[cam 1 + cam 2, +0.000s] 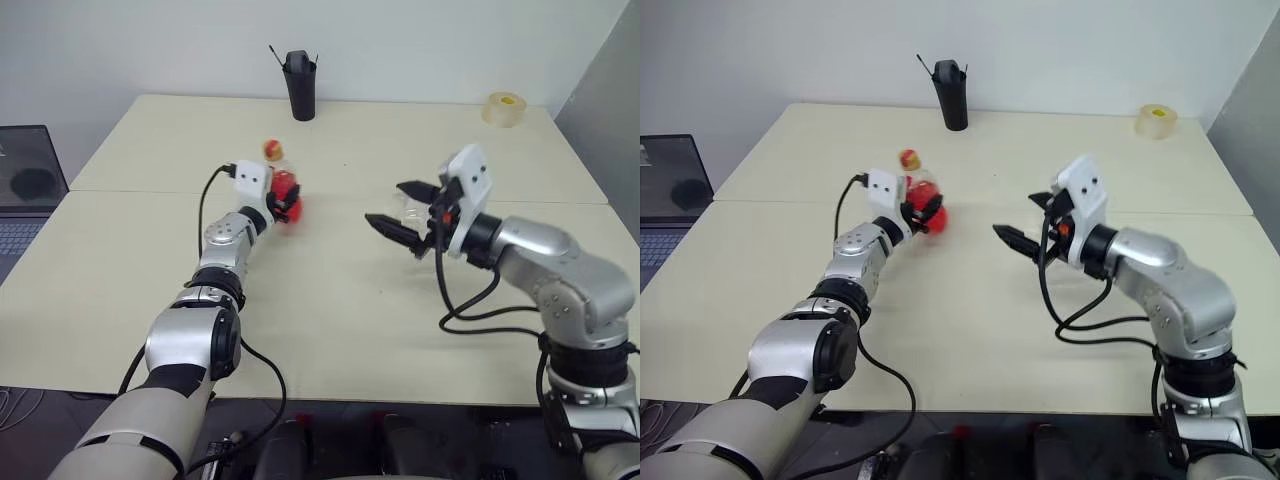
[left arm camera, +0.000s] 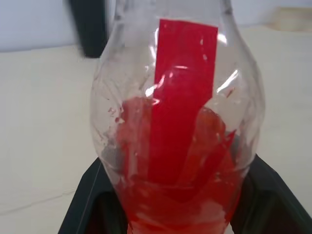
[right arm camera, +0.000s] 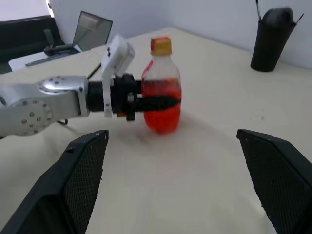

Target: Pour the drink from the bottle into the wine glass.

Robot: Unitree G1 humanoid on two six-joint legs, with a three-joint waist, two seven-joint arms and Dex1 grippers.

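The bottle (image 1: 283,188) is small and clear with a yellow cap, and the red drink (image 3: 163,109) fills its lower half. It is held up off the table, left of the table's middle. My left gripper (image 1: 288,206) is shut on its body, one black finger on each side (image 2: 92,195). My right gripper (image 1: 385,203) hangs open above the table to the right of the bottle and points toward it, with nothing between its wide fingers (image 3: 83,180). A faint clear shape just behind the right gripper may be the wine glass (image 1: 409,207); most of it is hidden.
A tall black cup (image 1: 300,85) stands at the table's far edge. A roll of tape (image 1: 504,108) lies at the far right corner. An open laptop (image 1: 25,190) sits off the table's left side. Bare tabletop (image 1: 340,290) lies between my arms.
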